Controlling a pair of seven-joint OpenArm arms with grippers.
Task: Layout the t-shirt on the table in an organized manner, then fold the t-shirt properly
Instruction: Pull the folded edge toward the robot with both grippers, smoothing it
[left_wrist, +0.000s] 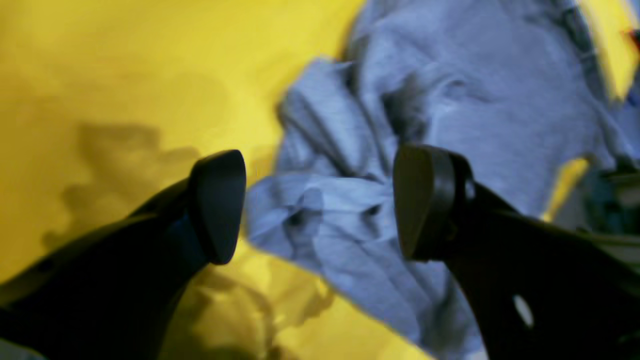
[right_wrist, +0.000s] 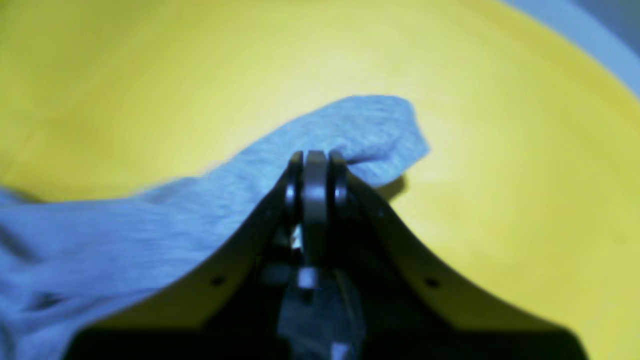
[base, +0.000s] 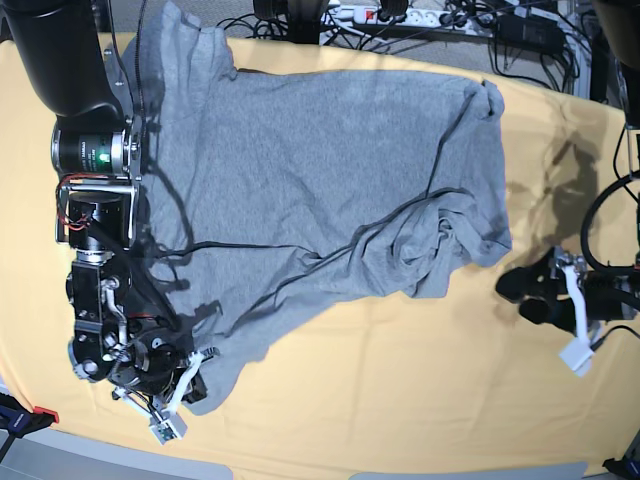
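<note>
Now, right pincer (right_wrist: 316, 160) clamped on t-shirt (base: 320, 180) corner, left pincer (left_wrist: 320, 205) wide apart

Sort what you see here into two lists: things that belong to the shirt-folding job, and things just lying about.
Belongs to the job:
- t-shirt, grey, rumpled
- table, yellow cloth
- right end effector, shut on a shirt edge
- left end effector, open beside the bunched fabric

Just lying about:
- power strip and cables beyond the far edge
- red-tipped clamp at the near corner
</note>
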